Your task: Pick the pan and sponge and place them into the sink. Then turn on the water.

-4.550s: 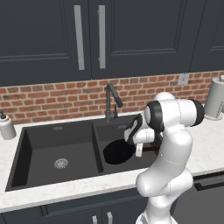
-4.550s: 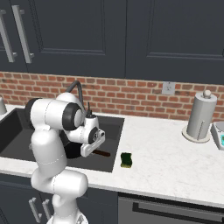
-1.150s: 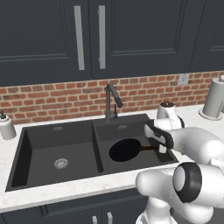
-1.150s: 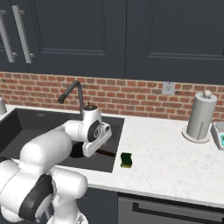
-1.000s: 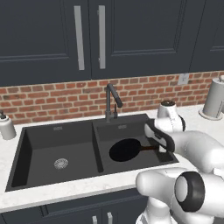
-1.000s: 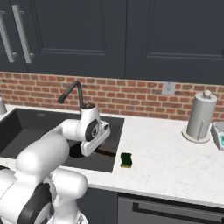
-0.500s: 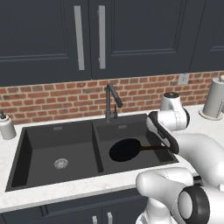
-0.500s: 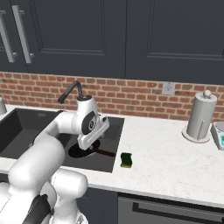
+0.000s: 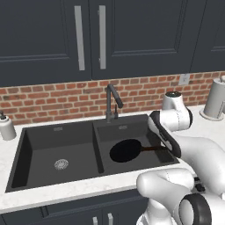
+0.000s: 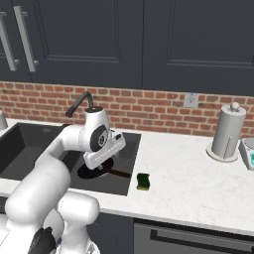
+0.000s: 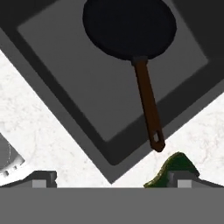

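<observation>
Left base view: the sink [image 9: 66,145] is looked down on from behind the arm, left of it, facing the brick wall; both basins are taken in.
Right base view: the sink [image 10: 30,144] is seen from the right, further off, with the counter beyond it.
Hand view: the sink [image 11: 87,113] is viewed from close above.
Shared: the sink's right basin.

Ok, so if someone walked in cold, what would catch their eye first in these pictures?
Probably the black pan lying flat in the right basin of the sink, its thin handle pointing toward the counter. Next, the big white arm bent over that basin, its gripper over the sink's right edge, past the end of the pan's handle. Then the small green sponge alone on the pale counter, just right of the sink.
</observation>
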### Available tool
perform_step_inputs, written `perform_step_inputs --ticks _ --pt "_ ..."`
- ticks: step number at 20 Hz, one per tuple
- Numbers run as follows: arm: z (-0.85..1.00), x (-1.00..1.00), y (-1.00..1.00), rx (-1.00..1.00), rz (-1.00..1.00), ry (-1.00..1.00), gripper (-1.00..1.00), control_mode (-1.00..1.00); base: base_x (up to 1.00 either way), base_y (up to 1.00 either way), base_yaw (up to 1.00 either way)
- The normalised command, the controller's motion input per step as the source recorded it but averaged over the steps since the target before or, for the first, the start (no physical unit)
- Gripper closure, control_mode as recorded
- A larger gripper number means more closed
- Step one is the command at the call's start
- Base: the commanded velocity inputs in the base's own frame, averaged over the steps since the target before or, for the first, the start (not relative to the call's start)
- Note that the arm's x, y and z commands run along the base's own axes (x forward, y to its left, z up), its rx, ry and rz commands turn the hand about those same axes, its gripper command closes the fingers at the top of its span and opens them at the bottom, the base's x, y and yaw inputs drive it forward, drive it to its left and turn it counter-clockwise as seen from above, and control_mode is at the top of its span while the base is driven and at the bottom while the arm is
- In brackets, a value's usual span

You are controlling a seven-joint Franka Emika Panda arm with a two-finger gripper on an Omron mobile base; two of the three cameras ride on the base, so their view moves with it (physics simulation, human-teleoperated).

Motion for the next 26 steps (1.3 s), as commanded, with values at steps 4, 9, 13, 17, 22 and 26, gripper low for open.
perform_step_inputs --ticks 4,9,13,17,22,26 --pt "0.36 -0.16 -0.09 0.04 -0.30 -0.03 -1.00 -1.00 0.00 0.00 0.00" --pt "0.20 -0.13 -0.30 0.04 -0.29 0.00 -1.00 -1.00 0.00 0.00 0.00" --pt "-0.01 -0.23 -0.49 0.02 -0.23 0.00 -1.00 -1.00 0.00 0.00 0.00" --pt "-0.11 -0.20 -0.43 0.00 -0.15 0.00 -1.00 -1.00 0.00 0.00 0.00" --pt "-0.08 -0.12 -0.31 0.00 -0.09 0.00 -1.00 -1.00 0.00 0.00 0.00" --pt "-0.12 -0.03 -0.12 0.00 -0.07 0.00 -1.00 -1.00 0.00 0.00 0.00"
